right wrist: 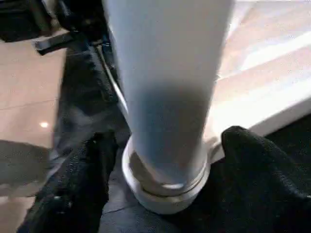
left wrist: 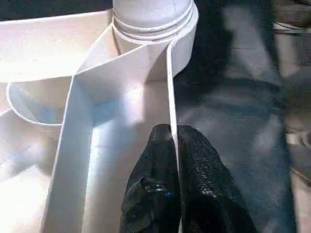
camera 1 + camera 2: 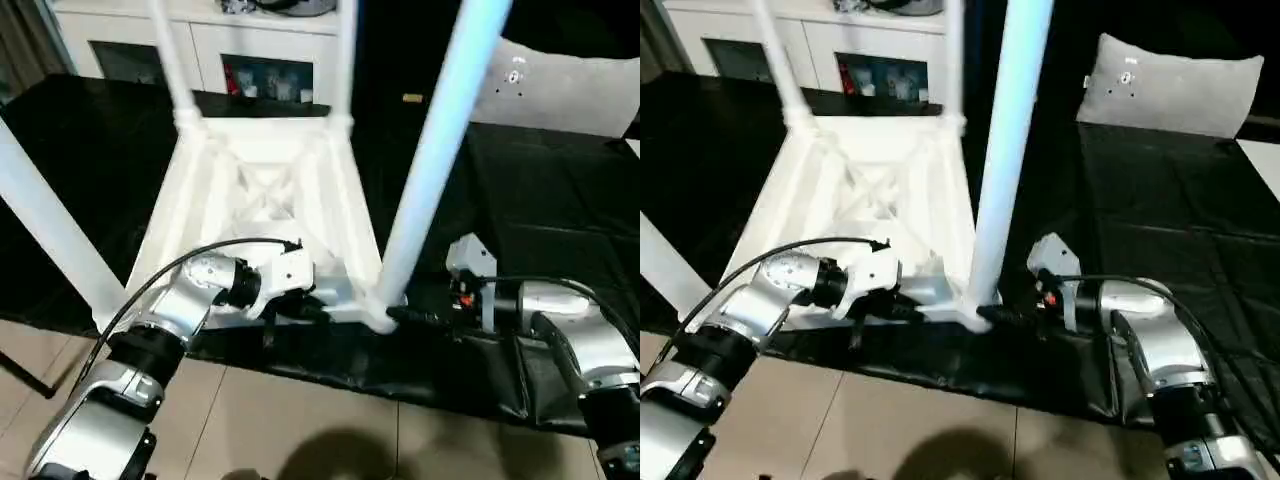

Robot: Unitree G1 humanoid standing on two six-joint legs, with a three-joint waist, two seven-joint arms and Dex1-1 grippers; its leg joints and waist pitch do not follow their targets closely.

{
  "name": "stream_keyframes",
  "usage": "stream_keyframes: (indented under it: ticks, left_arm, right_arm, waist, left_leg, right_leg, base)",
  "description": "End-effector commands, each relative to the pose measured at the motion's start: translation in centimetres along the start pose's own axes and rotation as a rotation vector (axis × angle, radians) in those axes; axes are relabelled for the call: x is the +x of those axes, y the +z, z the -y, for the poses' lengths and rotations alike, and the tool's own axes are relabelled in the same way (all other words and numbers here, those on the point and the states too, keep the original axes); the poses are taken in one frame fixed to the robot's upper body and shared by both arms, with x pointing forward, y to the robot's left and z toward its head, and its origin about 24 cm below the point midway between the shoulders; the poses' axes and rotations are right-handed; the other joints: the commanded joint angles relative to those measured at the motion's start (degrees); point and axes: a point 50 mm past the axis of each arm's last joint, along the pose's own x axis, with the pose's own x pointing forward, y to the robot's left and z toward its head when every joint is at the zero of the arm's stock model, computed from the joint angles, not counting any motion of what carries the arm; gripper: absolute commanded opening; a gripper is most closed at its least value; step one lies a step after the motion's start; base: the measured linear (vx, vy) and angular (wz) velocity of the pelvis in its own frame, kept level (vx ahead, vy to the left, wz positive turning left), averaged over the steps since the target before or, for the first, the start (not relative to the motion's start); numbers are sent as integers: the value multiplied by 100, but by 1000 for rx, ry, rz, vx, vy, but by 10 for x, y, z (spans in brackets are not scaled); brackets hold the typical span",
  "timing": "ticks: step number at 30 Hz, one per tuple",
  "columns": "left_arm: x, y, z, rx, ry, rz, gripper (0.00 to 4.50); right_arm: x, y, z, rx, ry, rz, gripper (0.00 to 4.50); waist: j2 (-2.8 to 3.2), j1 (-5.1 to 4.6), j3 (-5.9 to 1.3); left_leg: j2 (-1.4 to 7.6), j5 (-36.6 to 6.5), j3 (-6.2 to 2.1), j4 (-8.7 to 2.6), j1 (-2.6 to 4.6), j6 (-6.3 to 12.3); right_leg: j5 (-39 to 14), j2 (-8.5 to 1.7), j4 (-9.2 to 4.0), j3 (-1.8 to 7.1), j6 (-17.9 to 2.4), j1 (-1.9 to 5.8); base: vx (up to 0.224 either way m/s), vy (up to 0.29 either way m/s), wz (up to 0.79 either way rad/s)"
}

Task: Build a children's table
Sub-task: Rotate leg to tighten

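Observation:
The children's table lies upside down on a black cloth, its ribbed tabletop [image 3: 265,190] facing up with white legs standing in the corner sockets. My left gripper [image 3: 318,312] is shut on the thin near rim wall [image 2: 171,82] of the tabletop, close to the near right socket. The near right leg [image 3: 440,140] rises from that socket. My right gripper [image 3: 400,316] is open around the leg's base [image 1: 167,87], one finger [image 1: 92,160] on each side of it. Another leg [image 3: 50,230] leans at the near left, and two stand at the far corners [image 3: 170,60].
The black cloth [image 3: 540,200] covers the work table under the children's table and ends near my arms, with tiled floor [image 3: 300,420] in front. A white cabinet with glass doors [image 3: 265,70] stands behind. A grey cushion [image 3: 570,90] lies at the back right.

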Motion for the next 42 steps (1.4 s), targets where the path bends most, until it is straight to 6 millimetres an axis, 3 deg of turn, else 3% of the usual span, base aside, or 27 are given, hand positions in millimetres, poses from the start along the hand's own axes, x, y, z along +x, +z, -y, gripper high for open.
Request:
stream_keyframes:
  ticks: [1,2,12,14,24,26,30,31,34,38,42]
  left_arm:
    - [7,7,7,70,-103,-4,0]
    - [6,7,8,79,-130,-8,0]
    - [2,6,10,100,-182,-17,0]
    - [1,6,10,101,-187,-19,0]
    - [6,10,5,24,-96,33,0]
    - [12,13,1,-12,-30,47,0]
    - [25,23,-6,-79,73,72,0]
    - [32,28,-8,-101,104,79,0]
    - [46,38,-14,-149,196,88,0]
    - [62,52,-26,-224,353,112,0]
    - [68,59,-33,-255,475,120,0]
  right_arm:
    - [-2,5,2,5,36,10,342]
    - [-2,5,1,11,65,8,311]
    - [-1,5,-3,42,154,15,251]
    - [0,5,-4,50,169,20,220]
    - [6,4,-14,130,150,93,194]
    - [13,4,-15,130,71,90,194]
    - [33,5,-13,163,-121,82,194]
    - [42,6,-8,184,-234,89,193]
    - [54,7,2,229,-428,83,193]
    - [66,10,13,293,-665,76,189]
    - [76,15,15,346,-758,112,189]
  waist:
    - [-62,5,-385]
    - [-72,19,-391]
    - [-77,54,-394]
    - [-75,58,-392]
    - [-78,82,-392]
    - [-79,74,-376]
    - [-83,-14,-333]
    - [-89,-64,-318]
    - [-84,-213,-335]
    - [-60,-289,-364]
    - [-61,-279,-406]
  left_leg:
    - [233,-832,-24,-361,-2,483]
    - [232,-796,-25,-358,3,490]
    - [227,-768,-21,-354,-4,443]
    - [230,-758,-22,-357,1,442]
    - [234,-725,-21,-358,5,422]
    - [228,-764,-21,-367,7,378]
    - [183,-1051,-47,-401,23,161]
    - [160,-1107,-61,-412,1,108]
    - [126,-1139,-78,-399,8,39]
    - [103,-987,-73,-374,-6,124]
    - [129,-653,-54,-363,-24,273]
  right_leg:
    - [-1455,-461,-380,267,-1116,338]
    - [-1431,-455,-374,263,-1124,335]
    - [-1459,-457,-373,260,-1091,336]
    - [-1477,-457,-377,257,-1084,330]
    - [-1482,-458,-380,263,-1060,331]
    - [-1595,-450,-392,260,-1012,313]
    - [-2528,-461,-501,239,-696,303]
    - [-2841,-463,-539,221,-571,306]
    - [-3082,-449,-587,201,-411,284]
    - [-2745,-432,-572,212,-521,293]
    - [-1597,-407,-453,255,-828,321]
  base:
    - [0,0,0]
    - [0,0,0]
    - [0,0,0]
    - [0,0,0]
    - [0,0,0]
    - [0,0,0]
    - [0,0,0]
    - [0,0,0]
    - [0,0,0]
    - [0,0,0]
    - [0,0,0]
